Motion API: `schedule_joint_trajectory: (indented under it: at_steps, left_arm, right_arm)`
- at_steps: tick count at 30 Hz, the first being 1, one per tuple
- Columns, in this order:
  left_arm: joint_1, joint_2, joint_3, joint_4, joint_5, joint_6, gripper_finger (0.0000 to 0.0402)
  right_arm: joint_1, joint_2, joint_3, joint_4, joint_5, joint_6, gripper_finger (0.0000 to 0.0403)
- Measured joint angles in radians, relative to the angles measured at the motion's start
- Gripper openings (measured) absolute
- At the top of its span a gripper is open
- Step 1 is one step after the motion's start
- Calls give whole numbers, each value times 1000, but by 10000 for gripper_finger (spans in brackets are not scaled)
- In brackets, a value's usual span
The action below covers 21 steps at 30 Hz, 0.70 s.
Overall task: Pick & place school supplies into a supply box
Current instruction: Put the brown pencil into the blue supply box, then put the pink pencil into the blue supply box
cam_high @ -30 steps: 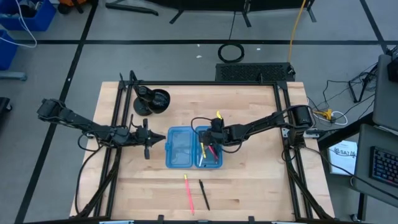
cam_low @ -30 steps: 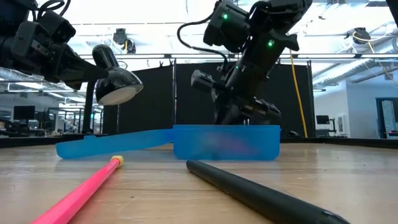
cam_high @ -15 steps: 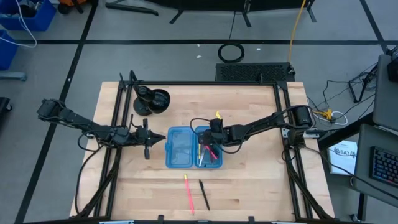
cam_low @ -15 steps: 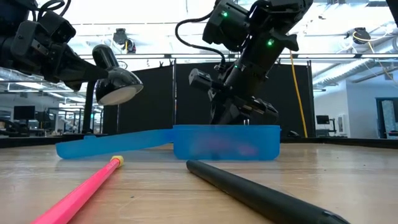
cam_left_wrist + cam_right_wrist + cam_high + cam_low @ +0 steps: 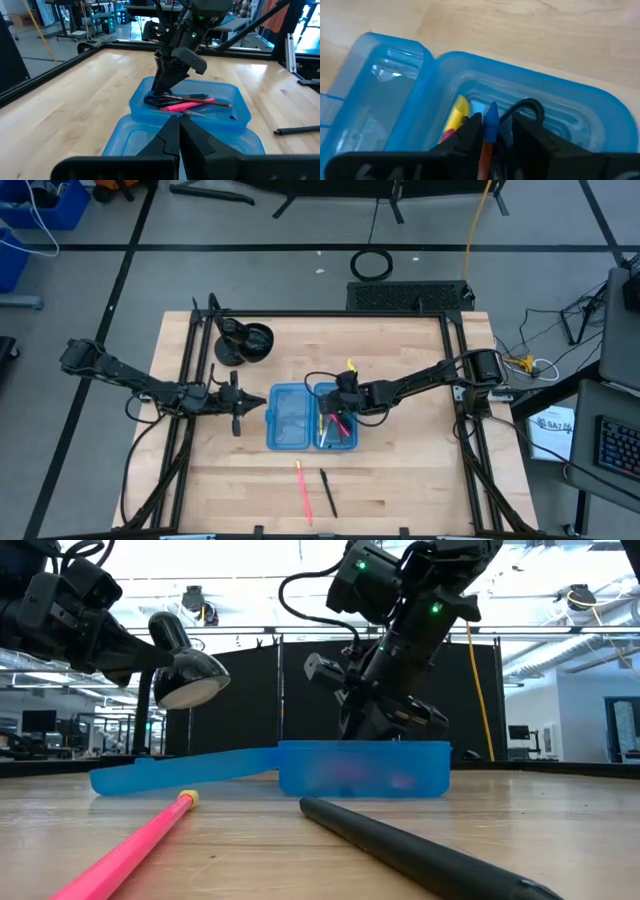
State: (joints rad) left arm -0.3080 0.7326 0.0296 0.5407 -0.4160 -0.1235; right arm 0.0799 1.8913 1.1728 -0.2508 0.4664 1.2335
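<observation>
The translucent blue supply box [image 5: 286, 417] lies open on the table, its two halves side by side. Its right half [image 5: 235, 107] holds black-handled scissors [image 5: 155, 101], a pink pen [image 5: 184, 106], a blue-tipped red pencil [image 5: 210, 102] and a yellow pen [image 5: 458, 111]. My right gripper [image 5: 338, 402] reaches down into that half. Its fingers are open, with the blue-tipped pencil and a scissors loop [image 5: 529, 104] showing between them. My left gripper [image 5: 240, 408] is shut and empty, above the table just left of the box. A pink pen [image 5: 303, 490] and a black pen [image 5: 328, 492] lie flat on the table. My right gripper points slanting down into the box's right half. The blue-tipped pencil's shaft [image 5: 485, 150] lies along one finger [image 5: 470, 131]. I cannot tell whether that finger touches it.
A black round stand [image 5: 243, 342] is at the table's far left. The loose pink pen [image 5: 130, 845] and black pen [image 5: 420, 845] lie between the box and the near edge. A black frame rail [image 5: 182, 380] runs around the table. Bare wood lies right of the box.
</observation>
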Motion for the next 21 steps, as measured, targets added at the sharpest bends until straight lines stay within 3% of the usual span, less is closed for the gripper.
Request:
schedule_joint_trajectory:
  at_steps: [11, 15, 21]
  left_arm:
    - [0, 0, 0, -15, 0, -11, 8]
    - [0, 0, 0, -15, 0, -12, 8]
    - [0, 0, 0, -31, 0, -10, 8]
  right_arm:
    - [-2, -54, 0, -16, 37, -19, 180]
    - [-2, -113, 0, -12, 81, -69, 184]
    - [5, -315, 0, -106, 110, -310, 168]
